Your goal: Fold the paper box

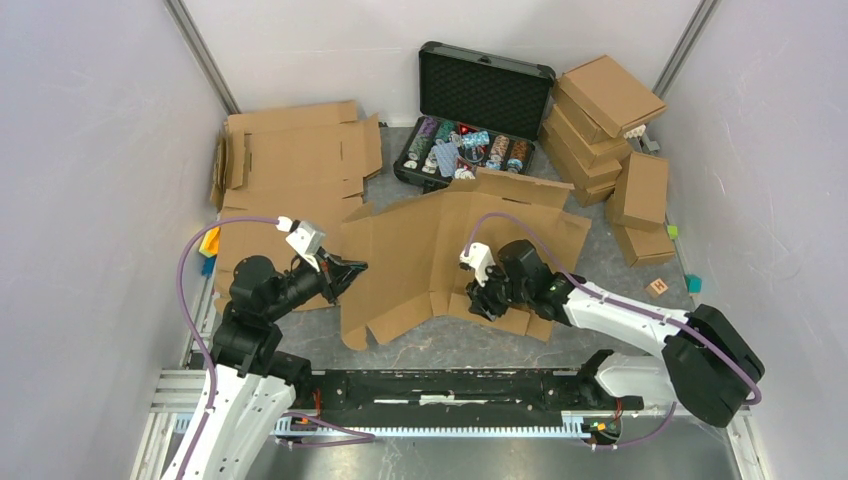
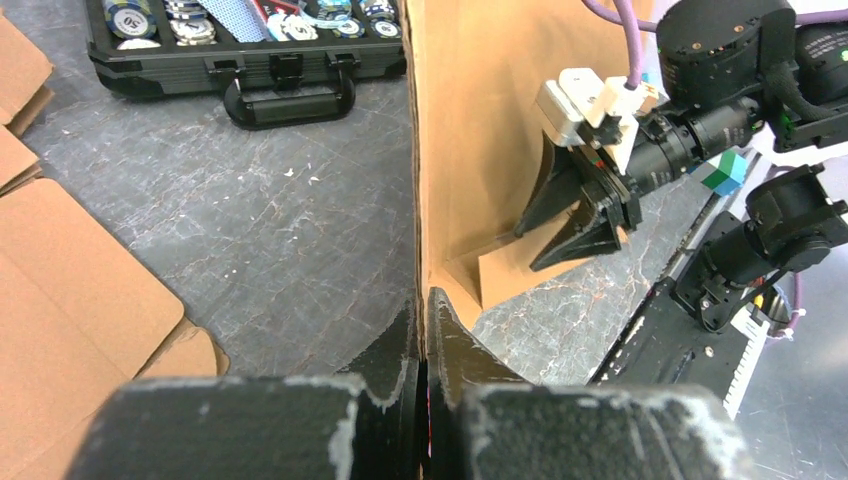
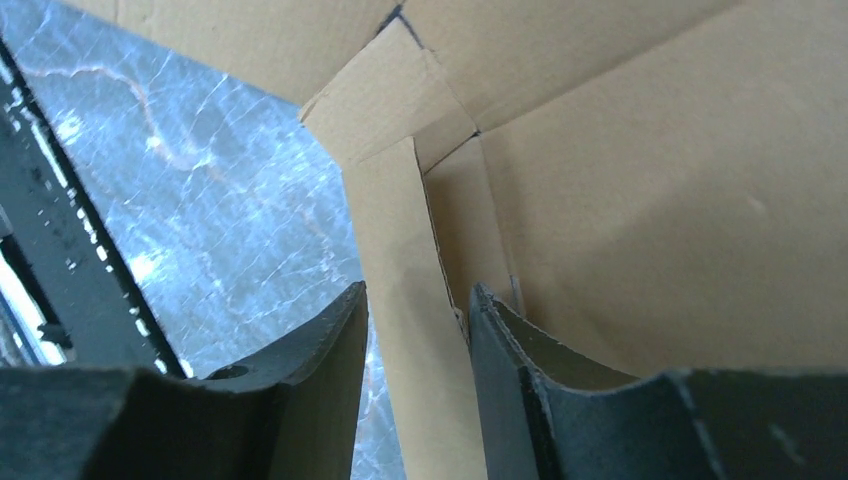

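The paper box (image 1: 430,250) is a large brown die-cut sheet, partly raised at mid-table. My left gripper (image 1: 352,272) is shut on its left edge; in the left wrist view the fingertips (image 2: 425,300) pinch the sheet (image 2: 470,120), which stands upright edge-on. My right gripper (image 1: 478,300) sits at the box's near edge and also shows in the left wrist view (image 2: 575,240). In the right wrist view its jaws (image 3: 418,295) stand apart around a narrow flap (image 3: 415,340). A gap shows beside the left finger.
An open black case of chips (image 1: 470,120) stands behind the sheet. Folded boxes (image 1: 600,120) are stacked at the back right and flat cardboard (image 1: 290,160) lies at the back left. Small blocks (image 1: 657,288) lie right; a black rail (image 1: 450,395) runs along the near edge.
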`<move>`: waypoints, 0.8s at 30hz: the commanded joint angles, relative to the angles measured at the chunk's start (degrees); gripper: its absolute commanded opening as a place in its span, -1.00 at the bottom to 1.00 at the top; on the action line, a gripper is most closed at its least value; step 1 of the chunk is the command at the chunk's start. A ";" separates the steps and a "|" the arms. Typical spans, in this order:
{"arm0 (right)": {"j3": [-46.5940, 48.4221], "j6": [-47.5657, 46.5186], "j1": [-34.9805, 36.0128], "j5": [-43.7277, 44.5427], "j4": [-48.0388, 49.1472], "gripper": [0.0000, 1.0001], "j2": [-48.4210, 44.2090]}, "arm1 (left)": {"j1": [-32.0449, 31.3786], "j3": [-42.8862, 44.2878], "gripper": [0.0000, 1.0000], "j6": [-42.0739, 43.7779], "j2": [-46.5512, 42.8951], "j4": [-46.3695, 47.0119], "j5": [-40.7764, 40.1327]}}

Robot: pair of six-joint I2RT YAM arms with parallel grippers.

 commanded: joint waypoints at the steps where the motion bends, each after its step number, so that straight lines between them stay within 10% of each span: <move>1: 2.39 -0.74 2.40 -2.40 -4.87 -0.08 -1.83 | -0.29 2.00 -0.95 2.68 -0.26 1.88 -1.21; 13: 5.79 -2.64 7.82 3.85 -11.30 -1.00 -1.01 | -0.29 2.01 -0.96 2.69 -0.85 1.90 -1.90; 24: 6.64 -7.86 14.22 22.98 -7.06 -1.00 -0.36 | -0.28 6.27 -0.32 -0.06 8.39 -1.80 -3.09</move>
